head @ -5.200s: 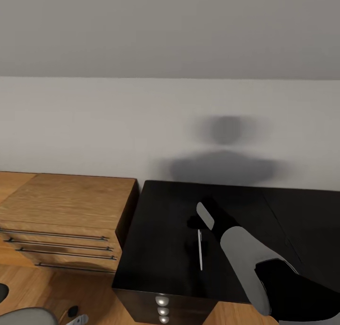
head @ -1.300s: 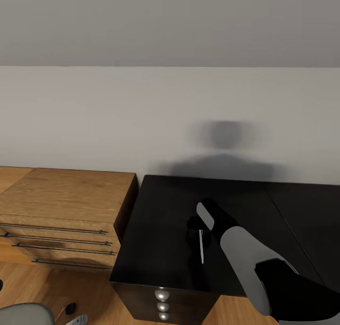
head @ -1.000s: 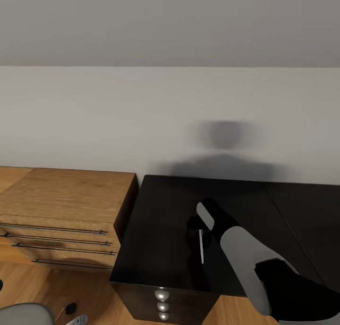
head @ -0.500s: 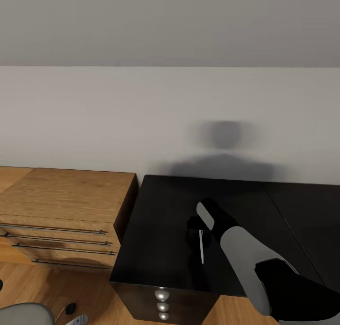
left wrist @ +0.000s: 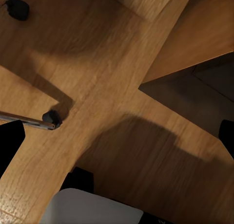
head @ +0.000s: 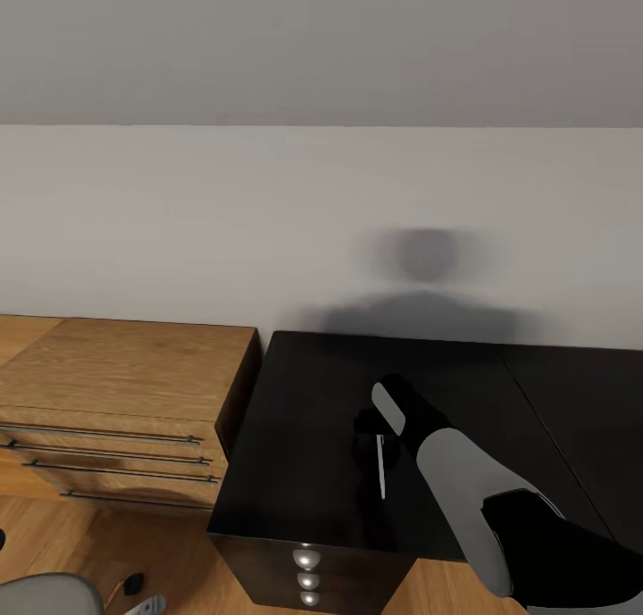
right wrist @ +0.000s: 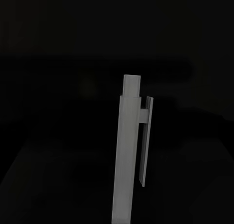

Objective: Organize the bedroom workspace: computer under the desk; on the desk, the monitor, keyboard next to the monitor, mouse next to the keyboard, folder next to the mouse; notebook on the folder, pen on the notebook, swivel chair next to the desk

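**Right end effector over the black worktop with the pen**

The right end effector point(head: 379, 429) reaches out over the glossy black worktop point(head: 304, 436) near its left end, at the tip of a grey and black forearm that comes in from the lower right of the head view. The pen point(head: 380, 468), a thin pale stick, runs from the end effector back toward the near edge of the worktop, its far end tucked in at the dark fingers. The end effector is open around the pen, though the fingers are black against the black top and their exact place is hard to make out. In the right wrist view the pen point(right wrist: 127, 156) stands out as a pale shaft with a clip along one side, against near-total darkness.

Three round silver knobs point(head: 306, 570) show on the drawer unit below the worktop's front edge. Just beside the worktop's left end stands a light wooden chest of drawers point(head: 116, 392) with long bar handles.

In the left wrist view the camera looks down on the wooden floor point(left wrist: 122, 136), with a chrome leg ending in a black caster point(left wrist: 51, 118) of the swivel chair. Whether the left end effector is apart or together cannot be told.
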Tool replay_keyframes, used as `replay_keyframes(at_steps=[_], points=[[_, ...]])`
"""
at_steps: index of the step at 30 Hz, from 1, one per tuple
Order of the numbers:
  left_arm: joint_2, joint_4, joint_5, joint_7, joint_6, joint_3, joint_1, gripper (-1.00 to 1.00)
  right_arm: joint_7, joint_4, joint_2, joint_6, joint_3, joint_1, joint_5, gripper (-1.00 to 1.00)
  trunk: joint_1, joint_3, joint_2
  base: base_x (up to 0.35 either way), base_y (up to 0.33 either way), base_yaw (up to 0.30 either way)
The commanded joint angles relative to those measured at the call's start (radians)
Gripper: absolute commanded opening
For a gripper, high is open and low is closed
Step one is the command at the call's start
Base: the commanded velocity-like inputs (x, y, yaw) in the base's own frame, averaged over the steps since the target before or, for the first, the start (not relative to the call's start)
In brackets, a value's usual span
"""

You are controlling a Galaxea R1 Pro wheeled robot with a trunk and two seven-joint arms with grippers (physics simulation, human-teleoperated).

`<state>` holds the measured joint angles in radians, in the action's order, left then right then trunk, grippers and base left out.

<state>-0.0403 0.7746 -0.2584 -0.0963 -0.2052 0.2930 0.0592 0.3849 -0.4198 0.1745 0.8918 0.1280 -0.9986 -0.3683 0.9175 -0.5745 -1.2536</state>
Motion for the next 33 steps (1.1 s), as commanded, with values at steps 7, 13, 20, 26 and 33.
replay_keyframes(at_steps=[7,13,20,26,33], points=[[0.0,0.002,-0.009,-0.005,-0.007,0.003,0.0,1.0,0.012,0.008,0.0,0.004,0.002,0.0,-0.009,-1.0,0.0,-0.001,0.0,0.0,0.0,0.0],[0.0,0.002,-0.009,-0.004,-0.008,0.003,0.0,1.0,0.012,0.007,0.0,0.005,0.002,0.0,-0.009,-1.0,0.0,-0.001,0.0,0.0,0.0,0.0],[0.0,0.001,-0.009,-0.004,-0.008,0.003,0.0,1.0,0.012,0.007,0.0,0.006,0.002,0.0,-0.009,-1.0,0.0,-0.001,0.0,0.0,0.0,0.0],[0.0,0.0,-0.009,-0.004,-0.008,0.003,0.0,1.0,0.012,0.007,0.0,0.007,0.003,0.0,-0.018,-1.0,0.0,-0.001,0.0,0.0,0.0,0.0],[0.0,0.0,-0.009,-0.005,-0.007,0.003,0.0,1.0,0.014,0.007,0.0,0.01,0.004,0.0,-0.06,-1.0,0.0,-0.001,0.0,0.0,0.0,0.0]])
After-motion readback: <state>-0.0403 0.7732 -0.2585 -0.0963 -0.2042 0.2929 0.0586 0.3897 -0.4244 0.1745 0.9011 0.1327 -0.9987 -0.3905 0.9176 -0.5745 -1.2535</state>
